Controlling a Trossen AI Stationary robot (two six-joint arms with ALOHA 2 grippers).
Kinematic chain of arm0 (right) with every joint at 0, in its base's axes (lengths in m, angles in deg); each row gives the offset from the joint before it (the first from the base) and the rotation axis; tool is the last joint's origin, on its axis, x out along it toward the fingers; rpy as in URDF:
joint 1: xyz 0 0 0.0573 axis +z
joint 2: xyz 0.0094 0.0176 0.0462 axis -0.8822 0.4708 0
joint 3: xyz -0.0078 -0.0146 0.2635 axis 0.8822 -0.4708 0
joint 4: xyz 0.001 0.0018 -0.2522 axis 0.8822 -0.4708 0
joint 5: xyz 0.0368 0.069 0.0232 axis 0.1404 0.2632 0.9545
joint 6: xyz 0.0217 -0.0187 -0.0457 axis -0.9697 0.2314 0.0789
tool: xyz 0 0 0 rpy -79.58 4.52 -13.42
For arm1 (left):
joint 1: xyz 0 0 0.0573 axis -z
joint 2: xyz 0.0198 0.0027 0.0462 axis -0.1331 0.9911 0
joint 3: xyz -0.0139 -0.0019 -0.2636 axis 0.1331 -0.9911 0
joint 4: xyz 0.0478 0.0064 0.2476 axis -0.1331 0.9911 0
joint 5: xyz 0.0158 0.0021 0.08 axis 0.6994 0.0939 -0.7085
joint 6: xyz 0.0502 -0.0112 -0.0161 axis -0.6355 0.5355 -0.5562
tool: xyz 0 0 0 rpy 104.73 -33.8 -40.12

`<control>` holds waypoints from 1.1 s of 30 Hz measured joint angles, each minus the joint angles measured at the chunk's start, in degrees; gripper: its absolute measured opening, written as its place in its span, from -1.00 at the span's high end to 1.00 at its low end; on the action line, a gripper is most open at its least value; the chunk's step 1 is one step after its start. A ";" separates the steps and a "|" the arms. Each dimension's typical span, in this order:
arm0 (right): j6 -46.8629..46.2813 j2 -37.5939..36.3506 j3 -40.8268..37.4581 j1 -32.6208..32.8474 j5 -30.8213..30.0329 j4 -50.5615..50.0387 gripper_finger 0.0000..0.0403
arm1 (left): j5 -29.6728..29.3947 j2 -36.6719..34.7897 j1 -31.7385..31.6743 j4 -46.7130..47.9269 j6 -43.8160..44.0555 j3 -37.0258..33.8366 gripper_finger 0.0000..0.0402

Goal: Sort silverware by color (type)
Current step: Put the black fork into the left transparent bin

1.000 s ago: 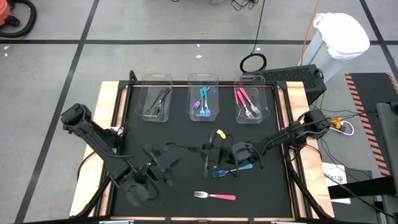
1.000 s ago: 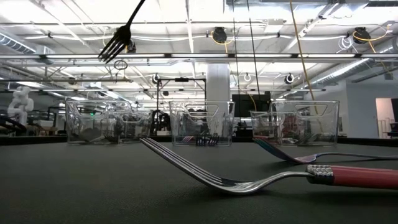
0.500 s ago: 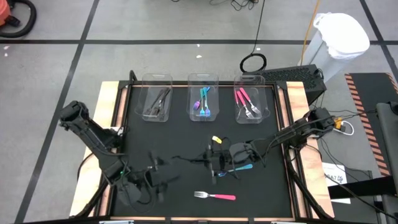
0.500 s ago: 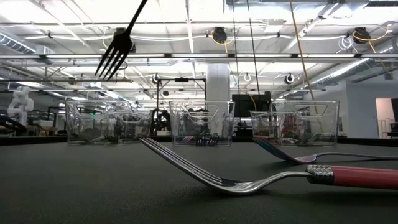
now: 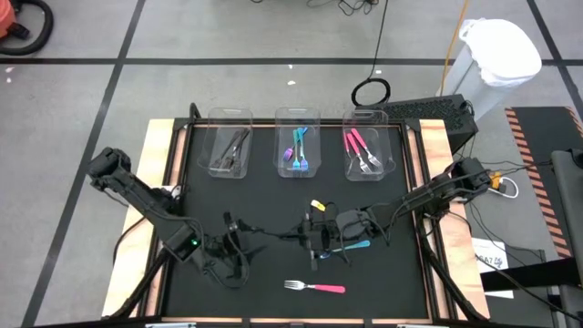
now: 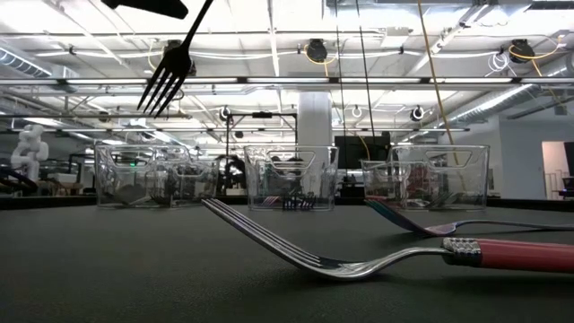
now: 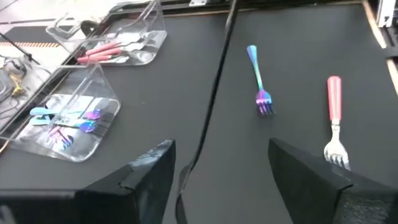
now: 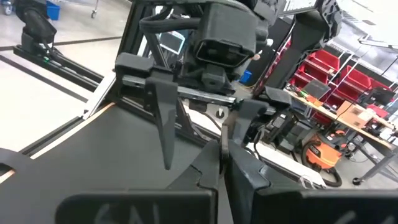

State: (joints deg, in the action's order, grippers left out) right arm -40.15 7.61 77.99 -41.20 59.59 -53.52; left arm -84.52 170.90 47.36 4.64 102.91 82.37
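Observation:
A dark fork (image 5: 273, 231) hangs in the air over the middle of the black mat. My right gripper (image 5: 311, 239) is shut on it. Its tines (image 6: 166, 79) point down toward the table's left. My left gripper (image 7: 221, 146) is open, with one finger on either side of the fork's shaft (image 7: 214, 93), apart from it. A pink-handled fork (image 5: 314, 287) lies flat near the front edge. A blue fork (image 5: 351, 246) lies beside the right gripper. In the right wrist view my right gripper (image 8: 222, 155) faces the left gripper's spread fingers (image 8: 165, 118). My right gripper pinches the dark fork's handle end (image 5: 297, 234) between its two fingers. It comes level from the table's right, and the fork runs on from the fingertips toward the left. The fork is lifted clear and tilted, tines lowest. The fingers hide the exact spot.
Three clear bins stand along the far edge: dark forks in the left one (image 5: 230, 146), blue forks in the middle one (image 5: 298, 146), pink forks in the right one (image 5: 364, 150). The black mat (image 5: 383, 282) has wooden borders at its left and right sides.
My left gripper has swung from the near left toward the held fork and turned, so that its open fingers now flank the shaft; one finger has come into the low view. The fork in my right gripper has tipped, its tines pointing further down.

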 joint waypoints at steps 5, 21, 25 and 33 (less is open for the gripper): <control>-0.06 0.00 0.00 0.00 -0.14 -0.73 0.97 | 0.05 0.00 -1.11 -0.17 0.03 -0.19 -0.13; 0.11 0.00 0.00 0.00 -0.17 -0.59 0.97 | 4.72 4.94 -5.56 -9.22 -7.04 -0.21 -0.02; 0.12 0.00 0.00 0.00 -0.19 -0.63 0.97 | 4.74 4.96 -6.04 -9.70 -7.97 -0.21 -0.02; 0.35 0.00 0.00 0.00 -0.21 -1.41 0.97 | 4.53 4.96 -5.90 -6.58 -7.73 -0.21 0.01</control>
State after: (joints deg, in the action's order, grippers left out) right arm -39.80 7.61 77.99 -41.20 59.38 -54.93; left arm -79.99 175.86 41.47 -1.95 95.17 82.16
